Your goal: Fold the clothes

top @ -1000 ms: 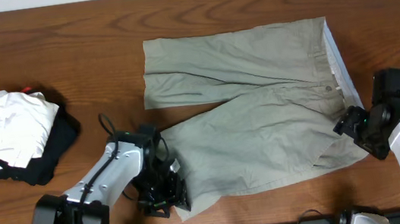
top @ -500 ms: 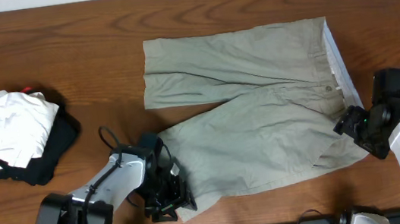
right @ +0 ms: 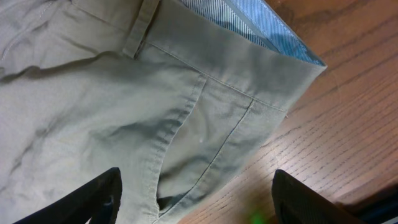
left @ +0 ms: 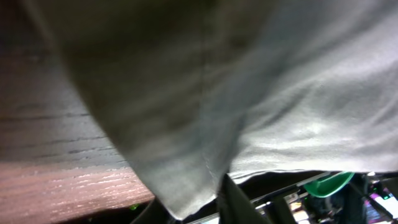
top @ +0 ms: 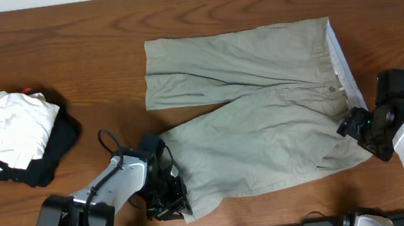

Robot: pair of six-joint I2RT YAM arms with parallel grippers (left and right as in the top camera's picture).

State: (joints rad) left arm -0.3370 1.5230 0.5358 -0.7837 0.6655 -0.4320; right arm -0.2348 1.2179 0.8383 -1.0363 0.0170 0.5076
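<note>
Shorts (top: 264,113) could slip mid-fold at lower left since we cannot tell if left claw (top: 173,205) is clamped, right claw (right: 196,190) sits apart over waistband (right: 146,28).

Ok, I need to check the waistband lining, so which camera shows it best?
The right wrist view: the striped blue lining of the shorts is close and sharp there. Overhead shows it only as a thin pale strip. The left wrist view shows just blurred fabric, no lining.

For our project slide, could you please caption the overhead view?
Khaki shorts spread on a wooden table, left jaws at a leg hem, right jaws by the waistband, other garments aside.
</note>
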